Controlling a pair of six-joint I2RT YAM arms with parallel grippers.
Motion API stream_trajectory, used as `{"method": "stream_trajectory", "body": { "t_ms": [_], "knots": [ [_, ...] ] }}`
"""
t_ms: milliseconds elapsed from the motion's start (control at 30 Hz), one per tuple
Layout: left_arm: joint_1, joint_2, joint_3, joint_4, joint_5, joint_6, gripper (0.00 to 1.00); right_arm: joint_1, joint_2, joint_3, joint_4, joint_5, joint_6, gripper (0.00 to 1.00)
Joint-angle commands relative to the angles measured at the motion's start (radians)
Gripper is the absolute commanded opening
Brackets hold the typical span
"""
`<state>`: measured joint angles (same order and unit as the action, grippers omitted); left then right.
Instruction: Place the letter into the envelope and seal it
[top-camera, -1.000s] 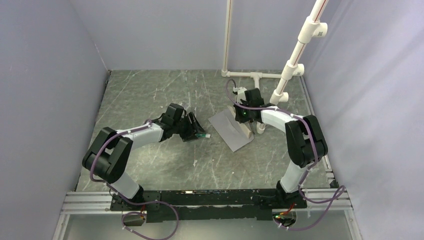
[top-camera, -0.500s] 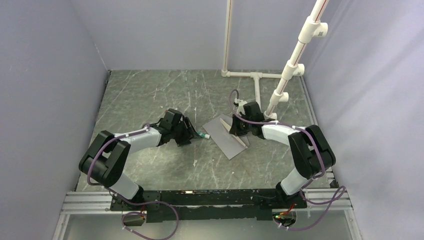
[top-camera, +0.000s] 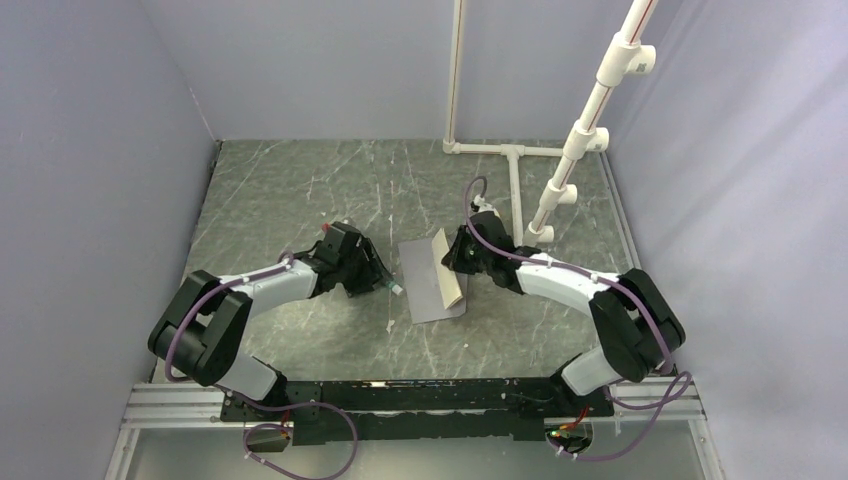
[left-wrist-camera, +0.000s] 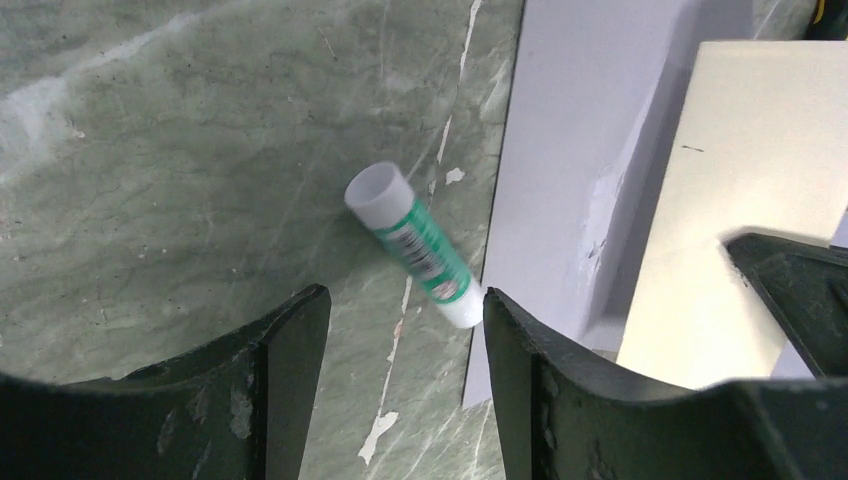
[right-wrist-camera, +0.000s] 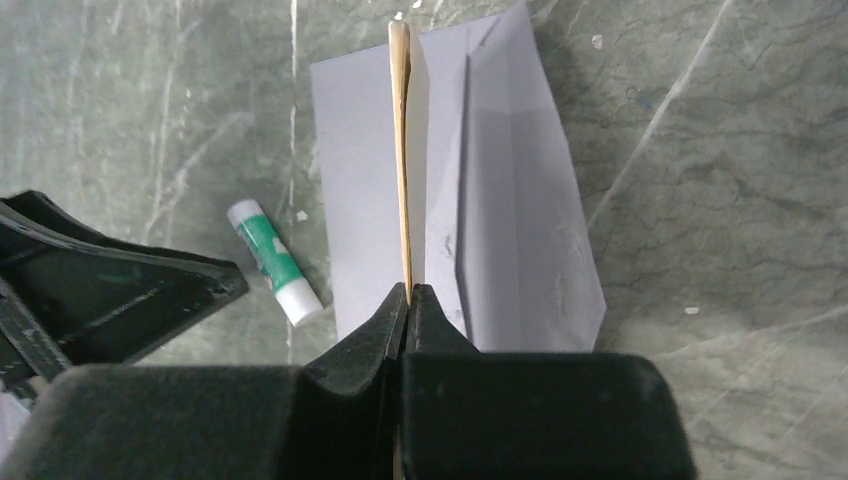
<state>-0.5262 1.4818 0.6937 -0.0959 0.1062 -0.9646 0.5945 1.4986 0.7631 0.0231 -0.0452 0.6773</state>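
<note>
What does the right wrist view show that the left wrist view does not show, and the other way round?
Only the right wrist view: the right claw shut on the letter, held edge-on over the envelope, and the envelope's whole width.
Only the left wrist view: the letter's broad pale face, and the open left claw with nothing between its fingers.
Both: the green-labelled glue stick lying on the marbled table next to the envelope.
</note>
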Motion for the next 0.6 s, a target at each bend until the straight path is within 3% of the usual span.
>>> {"method": "stream_trajectory", "body": {
  "t_ms": [0, 367, 567],
  "knots": [
    [-0.005, 0.0, -0.002, -0.006, -0.022, 0.004, 0.63, 0.02, -0.03, -0.013, 0.005, 0.084, 0.149, 0.0],
    [-0.005, 0.008, 0.023, -0.021, -0.004, 0.053, 0.66, 0.019, -0.117, -0.009, 0.031, 0.14, 0.023, 0.0],
    [-0.004, 0.021, 0.043, -0.073, -0.024, 0.05, 0.65, -0.003, -0.079, -0.077, 0.153, 0.112, 0.02, 0.0]
  ]
}}
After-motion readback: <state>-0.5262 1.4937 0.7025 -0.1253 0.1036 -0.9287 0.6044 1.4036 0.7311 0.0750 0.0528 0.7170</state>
